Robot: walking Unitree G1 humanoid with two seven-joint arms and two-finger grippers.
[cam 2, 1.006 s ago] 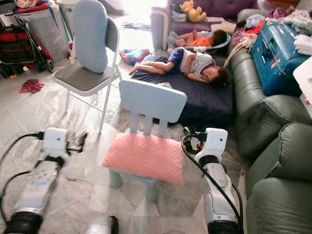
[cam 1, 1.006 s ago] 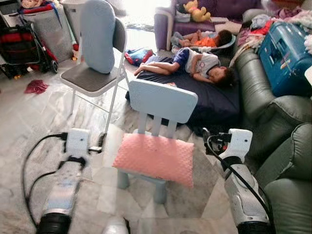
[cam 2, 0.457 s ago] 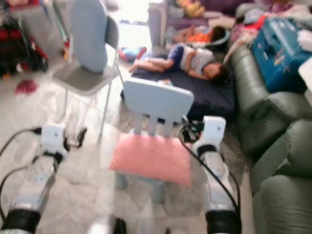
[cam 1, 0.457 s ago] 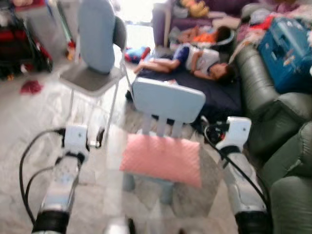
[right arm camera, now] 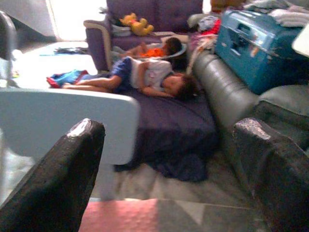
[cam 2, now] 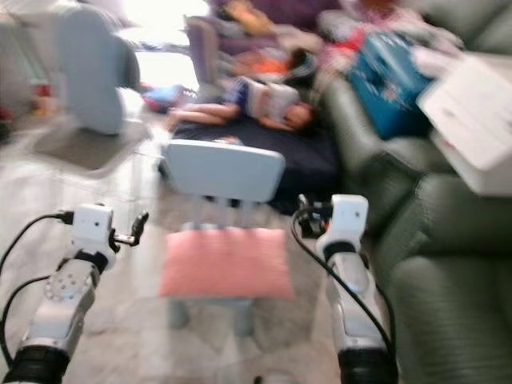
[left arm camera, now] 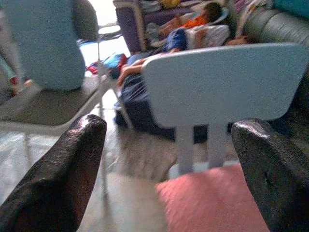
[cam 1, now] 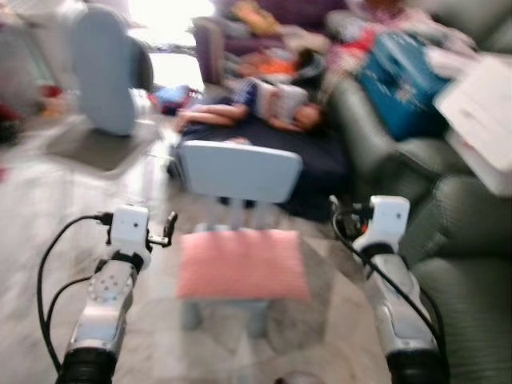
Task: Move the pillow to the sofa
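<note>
Approach stage, judged: pink pillow [cam 1: 242, 264] lies flat on the small blue chair [cam 1: 238, 170], beside the green sofa [cam 1: 472, 264]. Left gripper [left arm camera: 164, 169] and right gripper [right arm camera: 169, 179] flank it, fingers spread wide, holding nothing; next, close both inward on its edges

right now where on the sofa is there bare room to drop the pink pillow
The green sofa has bare cushions at its near end, beside the right gripper. Farther along it is crowded: a blue suitcase and a white box sit on it. The pink pillow lies on the small blue chair, between both open grippers, left gripper empty.
</note>
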